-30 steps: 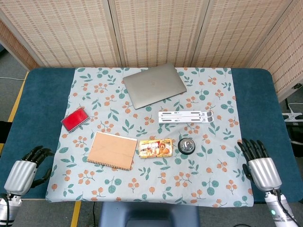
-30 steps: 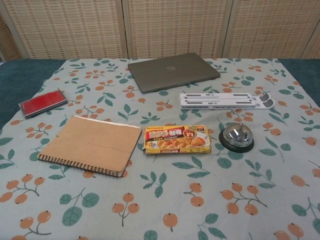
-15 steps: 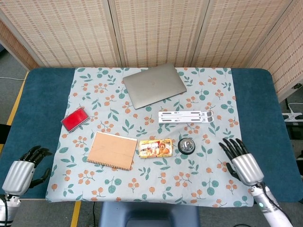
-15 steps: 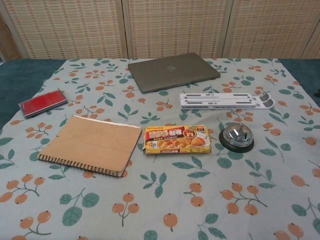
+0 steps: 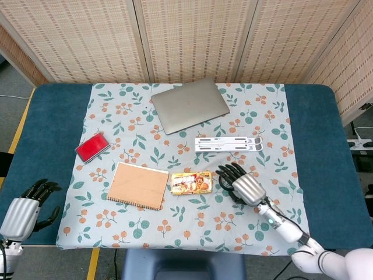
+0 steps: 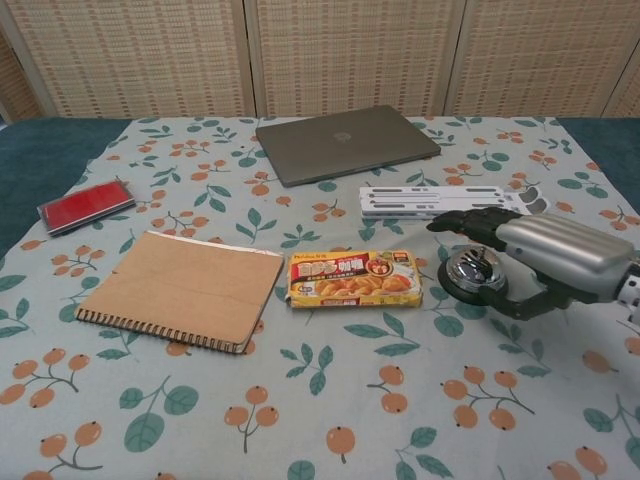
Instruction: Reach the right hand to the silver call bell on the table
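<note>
The silver call bell (image 6: 470, 271) on its black base stands on the floral cloth, just right of a yellow food box (image 6: 354, 277). My right hand (image 6: 552, 250) hangs over the bell from the right. Its dark fingers (image 6: 470, 222) stretch out above the dome and the thumb lies low beside the base. Whether it touches the bell I cannot tell. In the head view the right hand (image 5: 245, 185) covers almost all of the bell. My left hand (image 5: 24, 209) holds nothing, off the front left corner of the table.
A closed grey laptop (image 5: 189, 105) lies at the back. A white folded stand (image 5: 228, 144) is just behind the bell. A brown spiral notebook (image 5: 139, 185) and a red case (image 5: 92, 146) lie to the left. Blue table edge (image 5: 326, 146) flanks the cloth.
My right hand has swept from the table's front right edge leftward and forward until it is over the bell, and now shows in the chest view. The left hand shifted slightly to the left.
</note>
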You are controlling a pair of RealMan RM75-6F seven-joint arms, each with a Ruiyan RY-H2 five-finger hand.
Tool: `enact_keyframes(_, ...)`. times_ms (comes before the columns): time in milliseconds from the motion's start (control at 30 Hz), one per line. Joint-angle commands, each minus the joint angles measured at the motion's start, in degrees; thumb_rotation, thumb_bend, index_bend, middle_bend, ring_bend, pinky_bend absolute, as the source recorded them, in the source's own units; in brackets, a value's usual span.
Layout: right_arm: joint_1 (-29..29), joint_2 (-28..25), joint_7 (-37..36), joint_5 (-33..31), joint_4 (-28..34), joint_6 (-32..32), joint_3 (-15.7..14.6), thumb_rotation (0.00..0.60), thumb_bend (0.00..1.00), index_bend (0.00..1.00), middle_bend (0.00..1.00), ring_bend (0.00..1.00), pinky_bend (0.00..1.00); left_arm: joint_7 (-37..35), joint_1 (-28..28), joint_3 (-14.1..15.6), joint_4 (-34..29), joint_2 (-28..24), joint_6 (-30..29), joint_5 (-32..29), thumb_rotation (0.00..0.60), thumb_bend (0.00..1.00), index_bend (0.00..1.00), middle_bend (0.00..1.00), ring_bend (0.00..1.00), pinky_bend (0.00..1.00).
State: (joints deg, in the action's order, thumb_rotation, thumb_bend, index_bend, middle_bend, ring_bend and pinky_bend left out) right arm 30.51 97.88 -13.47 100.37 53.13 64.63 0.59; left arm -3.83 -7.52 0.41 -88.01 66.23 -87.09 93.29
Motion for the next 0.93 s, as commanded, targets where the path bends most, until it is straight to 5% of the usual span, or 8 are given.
enact_keyframes(33, 2.6, 3.8, -1.4, -0.5, -3.7, -3.0, 0.2, 0.600, 0.50, 0.00, 0.01, 0.00, 0.03, -0.2, 0.1, 0.0, 0.0, -0.1, -0.4, 0.3, 0.600, 0.39, 0.30, 0.25, 0.15, 0.37)
enact_keyframes(233, 3.8, 7.6, -2.3, -1.4, -8.7, -4.1, -0.8, 0.600, 0.50, 0.00, 0.01, 0.00, 0.03, -1.5, 0.3, -0.2, 0.2, -0.4, -0.8, 0.0, 0.600, 0.39, 0.30, 0.25, 0.15, 0.37)
enact_keyframes(433, 3.0, 5.8, -3.5, -1.7, -8.8, -0.2, -1.4, 0.600, 0.50, 0.00, 0.01, 0.00, 0.03, -1.6, 0.3, -0.2, 0.4, -0.4, -1.0, 0.3, 0.600, 0.39, 0.30, 0.25, 0.15, 0.37)
enact_keyframes(667, -4.0, -6.9, 7.4, -2.3, 4.1, 13.9, -0.9, 0.600, 0.50, 0.00, 0.01, 0.00, 0.03, -1.7, 0.3, -0.3, 0.4, -0.4, -0.5, -0.4, 0.600, 0.39, 0.30, 0.25, 0.15, 0.37)
enact_keyframes(933, -18.9, -19.1, 28.7, -14.1, 21.8, 21.8, -1.1, 0.600, 0.51, 0.01, 0.01, 0.00, 0.03, -1.5, 0.2, -0.6, 0.7, -0.3, -0.6, -0.4, 0.600, 0.39, 0.30, 0.25, 0.16, 0.37)
